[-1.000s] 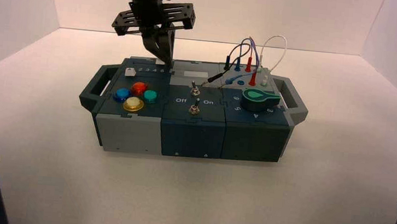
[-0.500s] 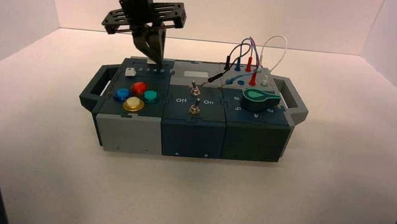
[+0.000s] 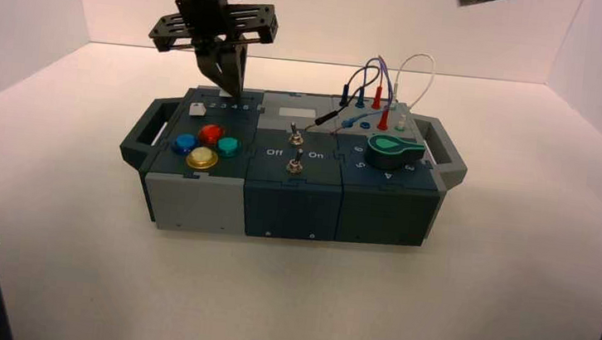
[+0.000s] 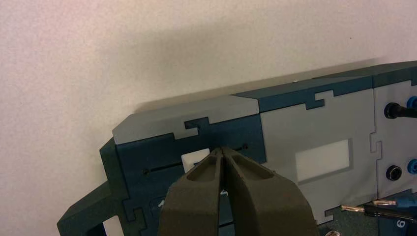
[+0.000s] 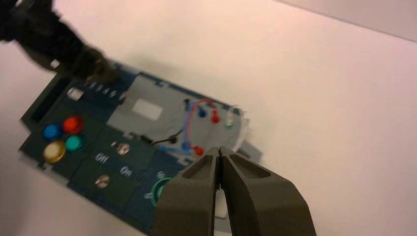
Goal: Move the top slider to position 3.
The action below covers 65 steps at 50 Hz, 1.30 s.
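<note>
The box is reached over by the left gripper, its fingers pressed together; the right gripper, likewise closed, is held well apart, to the right. The top slider is seen near mid-track, just left of the left fingertips — any further leftward push would be made from there. Numeral 3 is found on the nearer side; exact alignment cannot be told.

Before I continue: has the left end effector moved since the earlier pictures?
Yes; in the high view the left end effector has shifted left along the digits row.
</note>
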{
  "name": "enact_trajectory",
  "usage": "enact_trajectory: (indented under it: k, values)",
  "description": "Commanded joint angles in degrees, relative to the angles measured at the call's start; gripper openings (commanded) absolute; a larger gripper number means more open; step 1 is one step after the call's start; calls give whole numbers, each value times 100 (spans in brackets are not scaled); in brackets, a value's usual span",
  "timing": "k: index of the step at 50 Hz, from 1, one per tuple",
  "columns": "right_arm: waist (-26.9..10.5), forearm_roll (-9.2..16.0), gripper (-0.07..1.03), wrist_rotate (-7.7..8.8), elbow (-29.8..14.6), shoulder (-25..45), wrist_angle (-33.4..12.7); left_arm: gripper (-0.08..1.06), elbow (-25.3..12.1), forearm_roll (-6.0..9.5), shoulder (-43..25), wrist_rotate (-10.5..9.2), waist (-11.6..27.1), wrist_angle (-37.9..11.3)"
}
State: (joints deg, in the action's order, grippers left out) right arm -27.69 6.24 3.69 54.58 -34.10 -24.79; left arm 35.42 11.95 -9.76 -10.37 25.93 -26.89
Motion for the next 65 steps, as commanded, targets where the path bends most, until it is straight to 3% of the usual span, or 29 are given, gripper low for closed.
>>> enact_trajectory:
  k: [1, 15, 47, 58, 60, 65]
  values:
    - [-316, 18, -2, -9, -255, 176, 141, -3, -44, -18, 220, 9, -44, 18]
    - [-791, 26, -2, -18, -545, 888, 475, -3, -70, -18, 246, 9, -44, 9]
    - [-905, 62, -2, 0, -624, 1090, 475, -3, -123, -9, 185, 9, -26, 18]
    - [-905, 53, -2, 0, -624, 1037, 475, -3, -334, 9, 255, 9, 281, 0]
    - [-896, 44, -2, 0, -615, 984, 475, -3, -536, 9, 308, -18, 536, -123]
    - [-896, 44, -2, 0, -606, 932, 475, -3, -694, 18, 404, -44, 729, -316]
